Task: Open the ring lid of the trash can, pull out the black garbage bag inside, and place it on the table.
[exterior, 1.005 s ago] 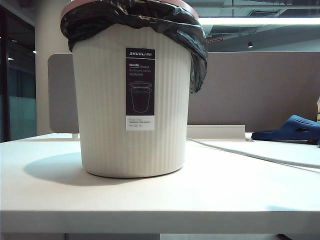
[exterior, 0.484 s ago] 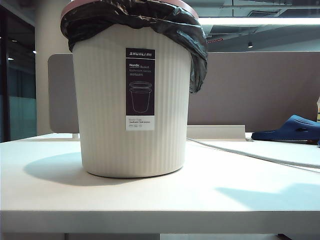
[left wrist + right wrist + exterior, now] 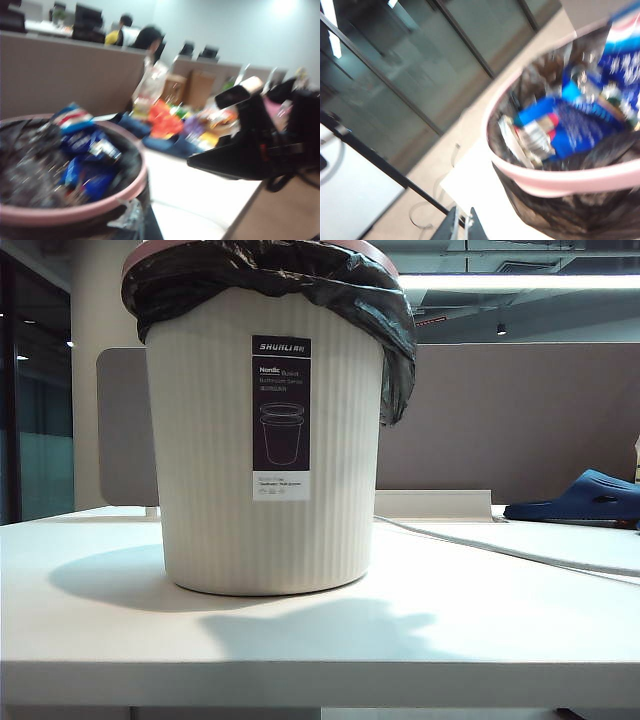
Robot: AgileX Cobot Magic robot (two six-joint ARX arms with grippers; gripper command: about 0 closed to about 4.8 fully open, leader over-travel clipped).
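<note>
The cream ribbed trash can [image 3: 265, 440] stands upright on the white table [image 3: 100, 640]. The black garbage bag [image 3: 380, 320] is folded over its rim, and the pink ring lid [image 3: 75, 212] sits on top, pinning the bag. Blue snack wrappers [image 3: 575, 130] lie inside the bag. No gripper shows in the exterior view. My right gripper [image 3: 461, 227] hovers beside and above the ring lid [image 3: 560, 182], its tips close together with nothing between them. The left wrist view looks over the can's mouth. My left gripper's own jaws show at the bottom edge there. The right arm's black hand [image 3: 250, 150] hangs blurred beside the can.
A blue slipper [image 3: 585, 495] lies at the table's back right, and a white cable [image 3: 500, 550] runs across the table toward the can. A grey partition [image 3: 500, 420] stands behind. A pile of colourful packets [image 3: 170, 120] lies beyond the can.
A shadow has spread across the table in front of and to the right of the can. The can, bag and ring lid have not moved.
</note>
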